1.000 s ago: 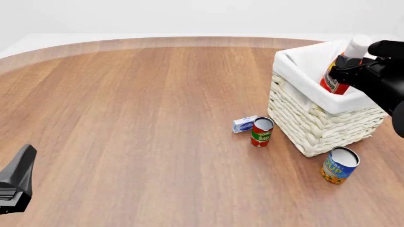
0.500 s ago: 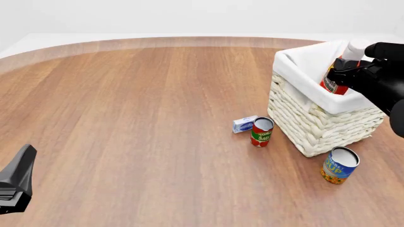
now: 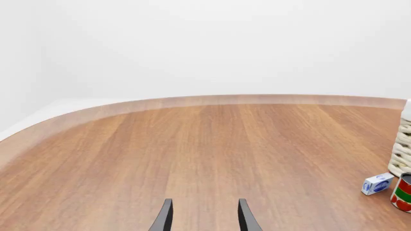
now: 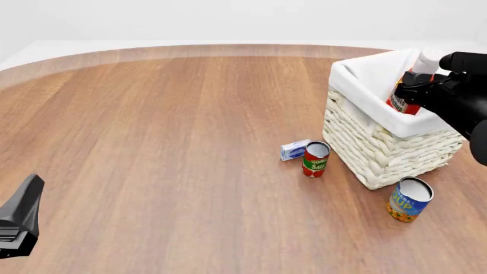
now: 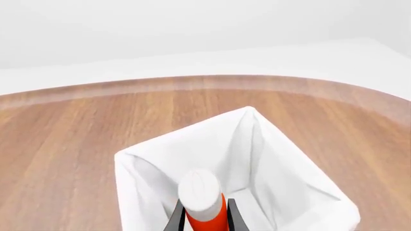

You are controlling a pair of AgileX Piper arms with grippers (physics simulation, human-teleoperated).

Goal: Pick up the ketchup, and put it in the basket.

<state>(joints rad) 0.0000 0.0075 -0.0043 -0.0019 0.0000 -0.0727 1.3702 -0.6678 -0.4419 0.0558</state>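
The ketchup [image 4: 397,100], a red bottle with a white cap, leans tilted inside the basket [image 4: 380,142], its lower part behind the white cloth rim. My right gripper [image 4: 412,87] is shut on the bottle's upper body over the basket's opening. In the right wrist view, the ketchup's white cap [image 5: 199,190] rises between the two fingers [image 5: 174,219] above the basket's cloth lining [image 5: 276,163]. My left gripper [image 4: 19,222] hangs at the near left of the table, far from both. In its own view the left gripper [image 3: 204,219] is open with nothing between its fingers.
A red-and-green tomato sauce can [image 4: 315,159] and a small blue-and-white box [image 4: 293,149] stand just left of the basket's near corner. A blue-and-orange can [image 4: 409,198] stands in front of the basket. Bare wooden tabletop [image 4: 167,142] spreads across the left and middle.
The right gripper has carried the ketchup slightly left and lower into the basket. The left arm has stayed still.
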